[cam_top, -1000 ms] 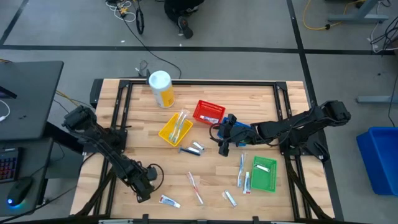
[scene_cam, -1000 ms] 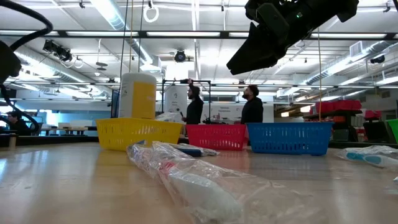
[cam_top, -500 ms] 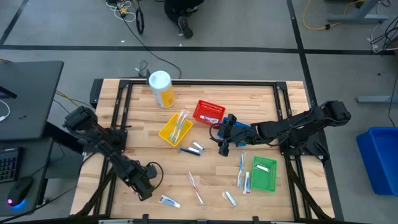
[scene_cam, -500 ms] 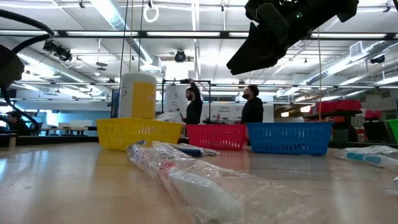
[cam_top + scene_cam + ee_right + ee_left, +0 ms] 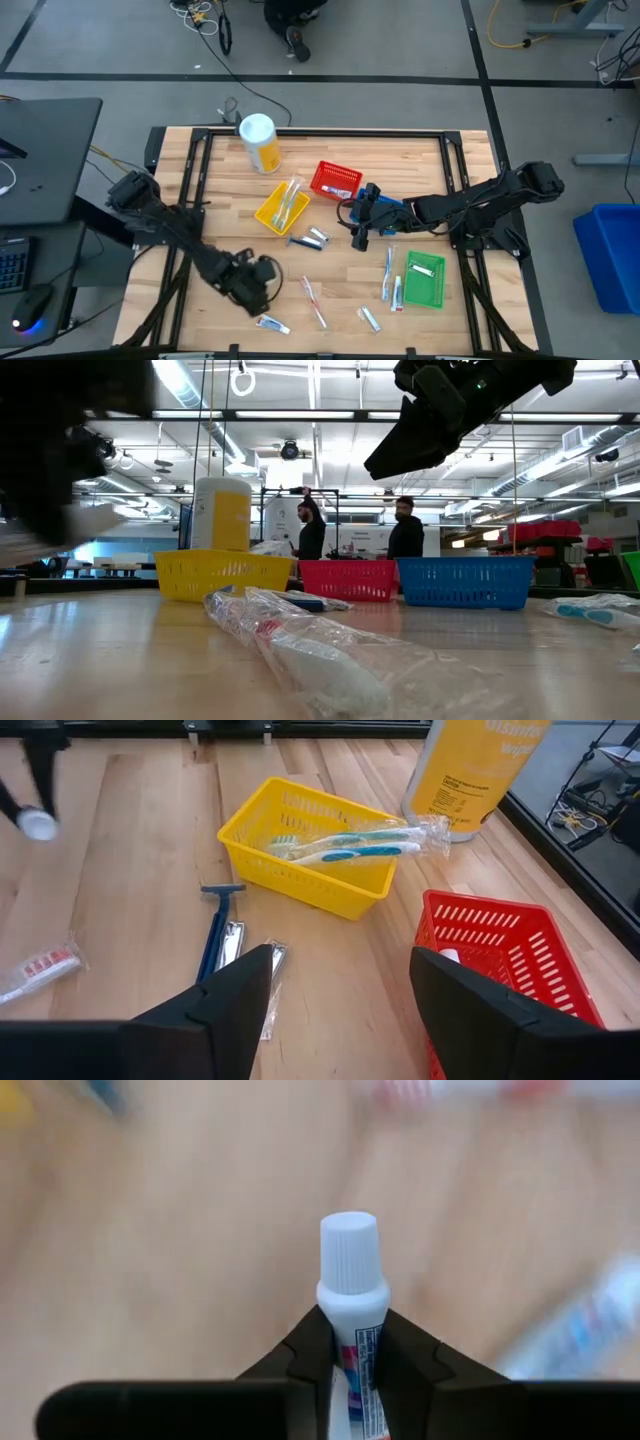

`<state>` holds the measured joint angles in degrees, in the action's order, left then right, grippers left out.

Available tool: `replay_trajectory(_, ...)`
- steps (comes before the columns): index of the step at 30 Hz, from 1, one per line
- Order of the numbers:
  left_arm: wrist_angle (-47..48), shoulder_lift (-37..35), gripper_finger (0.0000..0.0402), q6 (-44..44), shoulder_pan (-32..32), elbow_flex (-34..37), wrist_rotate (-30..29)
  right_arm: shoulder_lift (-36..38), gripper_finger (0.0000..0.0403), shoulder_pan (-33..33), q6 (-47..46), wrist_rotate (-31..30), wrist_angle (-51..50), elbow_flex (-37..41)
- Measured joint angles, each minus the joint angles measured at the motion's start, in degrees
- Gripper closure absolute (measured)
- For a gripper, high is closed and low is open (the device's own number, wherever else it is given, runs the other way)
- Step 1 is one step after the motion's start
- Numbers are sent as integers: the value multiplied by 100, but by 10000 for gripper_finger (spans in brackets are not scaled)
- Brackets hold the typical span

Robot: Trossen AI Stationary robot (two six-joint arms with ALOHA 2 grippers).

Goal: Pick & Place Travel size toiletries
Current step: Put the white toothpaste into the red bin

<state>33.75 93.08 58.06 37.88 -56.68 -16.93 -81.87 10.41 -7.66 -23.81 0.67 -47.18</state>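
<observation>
Left gripper (image 5: 350, 1370) pinches a small white tube (image 5: 349, 1295) between its two dark fingers (image 5: 305, 1365), and the tube's round white cap sticks out past the tips. From above, this gripper (image 5: 258, 283) is over the near left part of the wooden table (image 5: 220, 225), close to another little tube (image 5: 272, 324) that lies on the wood by the near edge. Right gripper (image 5: 340, 990) has its fingers spread wide and holds nothing. From above it (image 5: 362, 222) hangs near the middle of the table, just beside the red basket (image 5: 335, 181). Other toiletries lie all around. Wrapped toothbrushes (image 5: 345, 845) rest in the yellow basket (image 5: 310, 870), with their ends poking over its rim. A blue razor (image 5: 215, 925) and a small clear packet (image 5: 235, 942) lie side by side on the wood near the yellow basket. A wrapped toothbrush (image 5: 315, 300) lies on the near part of the table, and a short tube (image 5: 371, 319) is a bit to its right. Another wrapped toothbrush and a small tube lie just left of the green basket (image 5: 425, 280). A tall white and yellow can (image 5: 259, 141) stands at the far side of the table. In the low view a wrapped toothbrush (image 5: 300, 645) lies close to the camera, a blue basket (image 5: 465, 582) stands beside the red one, and two people (image 5: 405, 530) stand far off in the room.
</observation>
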Motion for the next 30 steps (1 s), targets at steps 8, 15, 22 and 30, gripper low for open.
replay_trajectory(8, -133, -7, 336, -1548, -1445, -524, -979, 0, 142, 2, 1, 4, -125, 0)
replay_trajectory(15, -1562, -9, 335, -4059, -2700, -716, -1022, 0, 149, 6, -386, 350, -1313, 2)
replay_trajectory(22, -3009, -14, 335, -5384, -3777, -718, -183, 0, 163, 7, -449, 496, -1475, 2)
replay_trajectory(30, -3582, -17, 335, -6342, -4649, -718, 275, 0, 165, 2, -449, 495, -1461, 2)
